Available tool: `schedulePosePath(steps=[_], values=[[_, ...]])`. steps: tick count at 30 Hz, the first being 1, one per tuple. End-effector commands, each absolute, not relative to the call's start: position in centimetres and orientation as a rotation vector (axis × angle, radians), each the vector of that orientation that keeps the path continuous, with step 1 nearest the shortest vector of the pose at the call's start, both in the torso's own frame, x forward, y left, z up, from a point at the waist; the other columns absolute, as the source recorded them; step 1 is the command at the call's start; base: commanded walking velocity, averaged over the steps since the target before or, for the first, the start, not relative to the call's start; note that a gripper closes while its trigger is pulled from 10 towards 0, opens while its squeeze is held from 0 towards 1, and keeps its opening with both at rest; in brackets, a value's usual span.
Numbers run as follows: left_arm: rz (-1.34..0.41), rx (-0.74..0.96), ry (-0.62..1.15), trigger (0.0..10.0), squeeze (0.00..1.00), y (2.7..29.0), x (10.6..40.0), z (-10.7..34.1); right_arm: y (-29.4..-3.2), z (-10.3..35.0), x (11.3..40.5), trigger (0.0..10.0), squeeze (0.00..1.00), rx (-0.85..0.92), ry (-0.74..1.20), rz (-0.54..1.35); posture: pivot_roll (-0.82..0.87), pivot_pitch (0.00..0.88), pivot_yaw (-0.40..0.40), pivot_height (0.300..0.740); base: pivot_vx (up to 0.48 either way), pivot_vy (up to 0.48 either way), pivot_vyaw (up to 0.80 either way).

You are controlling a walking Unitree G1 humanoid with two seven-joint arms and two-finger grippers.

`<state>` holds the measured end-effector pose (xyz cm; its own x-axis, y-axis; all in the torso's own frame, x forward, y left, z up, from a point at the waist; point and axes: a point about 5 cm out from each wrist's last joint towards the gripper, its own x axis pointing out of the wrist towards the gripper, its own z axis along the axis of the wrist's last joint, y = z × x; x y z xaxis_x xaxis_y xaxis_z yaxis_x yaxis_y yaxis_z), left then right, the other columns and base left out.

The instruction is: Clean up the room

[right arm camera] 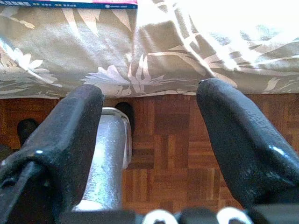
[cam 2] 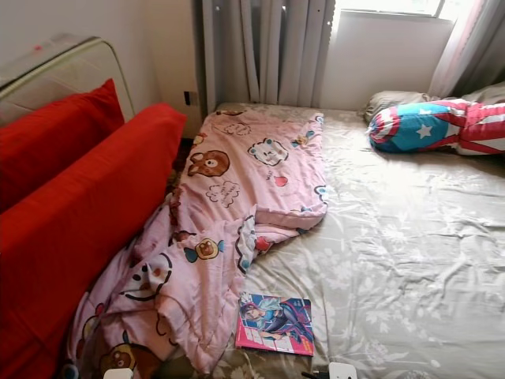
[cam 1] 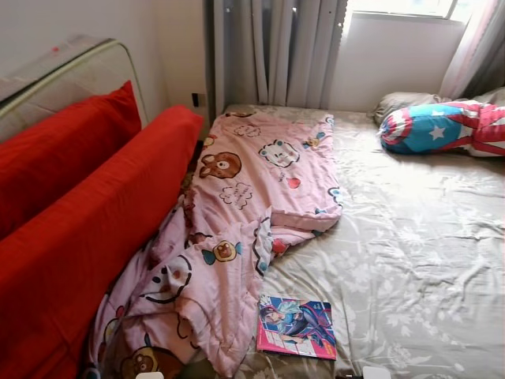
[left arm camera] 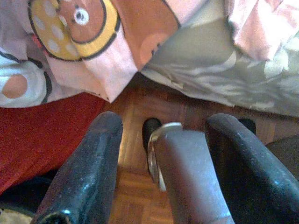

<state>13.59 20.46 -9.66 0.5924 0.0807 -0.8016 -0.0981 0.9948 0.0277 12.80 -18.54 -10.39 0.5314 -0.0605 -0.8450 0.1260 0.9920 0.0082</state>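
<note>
A pink cartoon-print blanket [cam 1: 237, 205] lies crumpled along the left side of a bed with a beige floral sheet [cam 1: 410, 237]. Its lower end spills over the bed's near edge. A colourful comic book [cam 1: 297, 326] lies flat on the sheet near that edge, just right of the blanket. My left gripper [left arm camera: 163, 122] hangs open over the parquet floor below the blanket's hem [left arm camera: 93, 42]. My right gripper [right arm camera: 149, 91] hangs open over the floor in front of the bed's edge, below the book's spine [right arm camera: 70, 3]. Neither holds anything.
Two large red cushions [cam 1: 79, 213] press against the bed's left side, before a pale frame [cam 1: 63, 71]. A blue, red and white star pillow [cam 1: 446, 126] and a grey pillow [cam 1: 398, 103] lie at the far right. Grey curtains [cam 1: 276, 51] hang behind. Parquet floor [right arm camera: 177, 140] lies underfoot.
</note>
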Motion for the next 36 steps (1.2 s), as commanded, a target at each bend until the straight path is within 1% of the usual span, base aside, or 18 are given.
schedulePosePath(steps=[1, 2, 4, 5, 6, 7, 9, 10, 11, 12, 15, 19, 21, 25, 27, 32, 36], values=[[0.117, -0.037, 0.91, 10.0, 0.0, 20.4, 13.4, -9.6, -18.9, -10.2, 13.0, 10.0, 0.0, 0.082, 0.973, -0.129, -0.01, 0.0, -0.046, 0.74, 0.0, 0.0, 0.0], [0.125, -0.05, 0.878, 10.0, 0.0, 20.4, 13.5, -9.5, -18.9, -10.1, 13.1, 10.0, 0.0, 0.089, 0.953, -0.129, -0.01, 0.0, -0.046, 0.74, 0.0, 0.0, 0.0], [0.125, -0.05, 0.878, 10.0, 0.0, 20.4, 13.5, -9.5, -18.9, -10.1, 13.1, 10.0, 0.0, 0.089, 0.953, -0.129, -0.01, 0.0, -0.046, 0.74, 0.0, 0.0, 0.0], [0.131, -0.02, 0.78, 10.0, 0.0, 21.0, 17.0, -8.0, -19.0, -8.7, 16.5, 10.0, 0.0, 0.089, 0.83, -0.119, -0.01, 0.0, -0.045, 0.74, 0.0, 0.0, 0.0], [0.131, -0.02, 0.78, 10.0, 0.0, 21.0, 17.0, -8.0, -19.0, -8.7, 16.5, 10.0, 0.0, 0.089, 0.83, -0.119, -0.01, 0.0, -0.045, 0.74, 0.0, 0.0, 0.0], [0.122, 0.002, 0.641, 10.0, 0.0, 21.1, 20.9, -5.7, -19.1, -7.0, 19.7, 10.0, 0.0, 0.089, 0.714, -0.112, -0.01, 0.0, -0.044, 0.74, 0.0, 0.0, 0.0], [0.122, 0.002, 0.641, 10.0, 0.0, 21.1, 20.9, -5.7, -19.1, -7.0, 19.7, 10.0, 0.0, 0.089, 0.714, -0.112, -0.01, 0.0, -0.044, 0.74, 0.0, 0.0, 0.0], [0.094, -0.002, 0.452, 10.0, 0.0, 21.0, 25.2, -2.4, -19.3, -4.5, 23.3, 10.0, 0.0, 0.1, 0.552, -0.108, 0.02, 0.0, -0.061, 0.74, 0.0, 0.0, 0.0], [0.068, -0.051, 0.355, 10.0, 0.0, 20.6, 26.0, -1.3, -19.4, -3.7, 24.1, 10.0, 0.0, 0.11, 0.494, -0.099, 0.02, 0.0, -0.062, 0.74, 0.0, 0.0, 0.0], [0.068, -0.051, 0.355, 10.0, 0.0, 20.6, 26.0, -1.3, -19.4, -3.7, 24.1, 10.0, 0.0, 0.11, 0.494, -0.099, 0.02, 0.0, -0.062, 0.74, 0.0, 0.0, 0.0], [0.037, -0.076, 0.25, 10.0, 0.0, 20.0, 26.4, -0.2, -19.0, -3.3, 24.4, 10.0, 0.0, 0.117, 0.454, -0.077, 0.02, 0.0, -0.062, 0.74, 0.0, 0.0, 0.0], [0.014, -0.076, 0.228, 10.0, 0.0, 19.6, 26.3, -0.1, -19.0, -3.3, 24.3, 10.0, 0.0, 0.128, 0.441, -0.081, 0.03, 0.0, -0.063, 0.74, 0.0, 0.0, 0.0], [-0.009, -0.048, 0.212, 10.0, 0.0, 19.5, 26.3, 0.2, -18.9, -3.2, 24.3, 10.0, 0.0, 0.127, 0.435, -0.076, 0.02, 0.0, -0.066, 0.74, 0.0, 0.0, 0.0], [0.005, -0.07, 0.173, 10.0, 0.0, 20.1, 26.4, 0.7, -19.2, -3.0, 24.4, 10.0, 0.0, 0.125, 0.413, -0.078, 0.03, 0.0, -0.085, 0.74, 0.0, 0.0, 0.0], [-0.049, -0.041, 0.145, 10.0, 0.0, 19.9, 26.7, 1.4, -19.6, -2.7, 24.7, 10.0, 0.0, 0.106, 0.399, -0.078, 0.04, 0.0, -0.092, 0.74, 0.0, 0.0, 0.0], [-0.019, -0.069, 0.129, 10.0, 0.0, 20.1, 27.4, 1.9, -19.9, -2.3, 25.1, 10.0, 0.0, 0.092, 0.389, -0.085, 0.04, 0.0, -0.09, 0.74, 0.0, 0.0, 0.0], [-0.044, -0.082, 0.12, 10.0, 0.0, 19.3, 28.2, 2.4, -19.8, -2.0, 25.6, 10.0, 0.0, 0.077, 0.378, -0.079, 0.03, 0.0, -0.087, 0.74, 0.0, 0.0, 0.0]])
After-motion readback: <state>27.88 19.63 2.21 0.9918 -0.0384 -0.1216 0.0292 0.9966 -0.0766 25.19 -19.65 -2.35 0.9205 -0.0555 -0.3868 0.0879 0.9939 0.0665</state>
